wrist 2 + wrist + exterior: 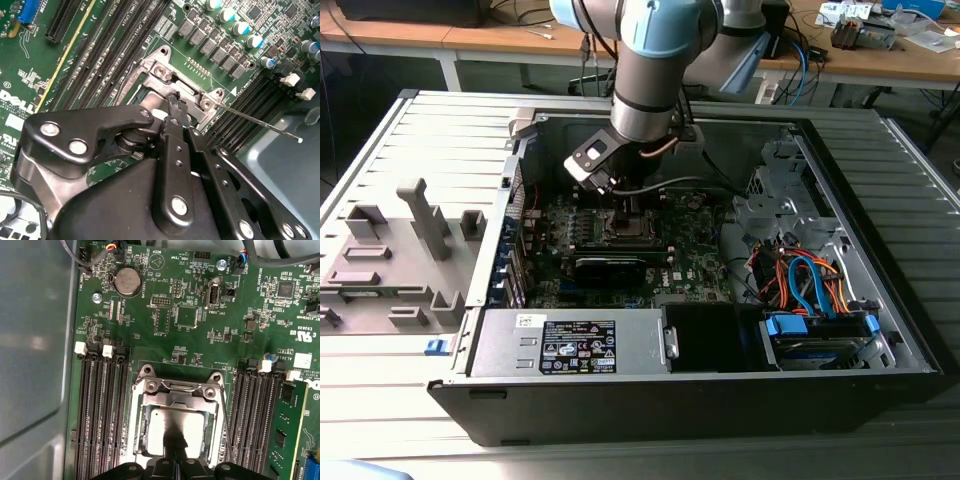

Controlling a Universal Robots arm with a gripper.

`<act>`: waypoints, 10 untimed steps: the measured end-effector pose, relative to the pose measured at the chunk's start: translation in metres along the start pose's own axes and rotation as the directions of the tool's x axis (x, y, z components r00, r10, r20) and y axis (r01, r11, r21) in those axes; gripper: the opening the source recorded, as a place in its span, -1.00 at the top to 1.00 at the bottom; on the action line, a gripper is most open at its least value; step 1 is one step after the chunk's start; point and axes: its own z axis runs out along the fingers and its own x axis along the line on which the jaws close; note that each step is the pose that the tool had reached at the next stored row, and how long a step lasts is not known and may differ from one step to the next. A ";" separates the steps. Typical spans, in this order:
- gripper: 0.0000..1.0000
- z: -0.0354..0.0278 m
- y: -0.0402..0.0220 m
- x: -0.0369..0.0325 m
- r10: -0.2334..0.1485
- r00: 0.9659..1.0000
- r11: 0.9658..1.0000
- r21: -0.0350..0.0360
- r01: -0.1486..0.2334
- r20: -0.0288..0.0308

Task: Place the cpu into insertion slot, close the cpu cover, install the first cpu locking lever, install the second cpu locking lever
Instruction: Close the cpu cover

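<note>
Silvery metal of the cpu [172,432] shows through the window of the cpu cover [176,402], which lies down over the insertion slot [141,385] on the green board [200,350]. The gripper [175,106] sits right at the slot's edge, its black fingers drawn together with nothing visible between them. A thin wire lever [260,122] juts outward from the slot across the neighbouring memory slots

- Grey slatted counter [380,400] spans the foreground under even light.
- Grey moulded fixture blocks [405,250] stand on it at the exterior view's left.
- Wooden rear counter [420,45] on white legs [450,72] runs behind.
- Small clutter [865,30], possibly boxes, lies at its right end.
</note>
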 end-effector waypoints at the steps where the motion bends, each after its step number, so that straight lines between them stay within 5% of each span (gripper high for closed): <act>1: 0.79 -0.0075 -0.0007 0.0001 0.000 1.000 1.000 -0.001 0.000 0.001; 6: 0.79 -0.0058 -0.0086 0.0009 0.000 1.000 1.000 -0.001 0.000 0.001; 10: 0.79 -0.0006 -0.0091 0.0009 0.000 1.000 1.000 -0.001 0.000 0.001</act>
